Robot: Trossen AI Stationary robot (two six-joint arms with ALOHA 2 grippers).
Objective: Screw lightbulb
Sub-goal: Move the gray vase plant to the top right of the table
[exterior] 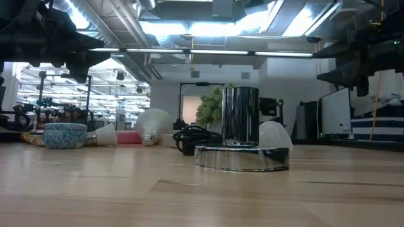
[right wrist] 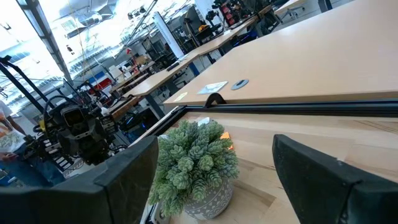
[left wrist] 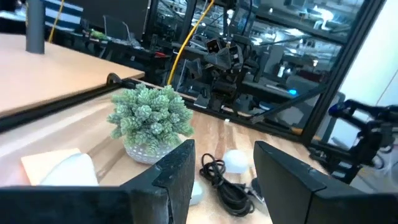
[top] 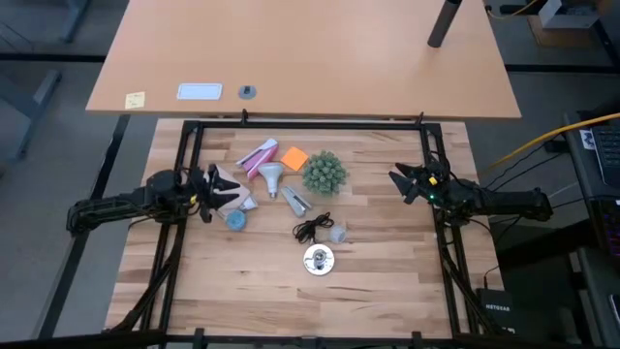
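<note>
The white lightbulb (top: 271,177) lies on its side on the wooden table, left of the green plant ball (top: 324,173); in the low view the lightbulb (exterior: 151,126) shows its threaded base toward the camera. The shiny metal socket (top: 319,259) stands upright on its round base near the table's middle, its black cord (top: 312,228) coiled behind it. My left gripper (top: 208,184) hovers open at the left side, level, pointing toward the plant. My right gripper (top: 402,179) hovers open at the right side, also level. In the wrist views my left gripper (left wrist: 221,186) and my right gripper (right wrist: 217,186) hold nothing.
A smaller pale bulb (top: 337,233) lies by the cord. A pink item (top: 257,155), an orange note (top: 294,158), a grey-silver oblong item (top: 295,202) and a blue bowl (top: 235,219) lie around the lightbulb. A black frame (top: 310,124) borders the table.
</note>
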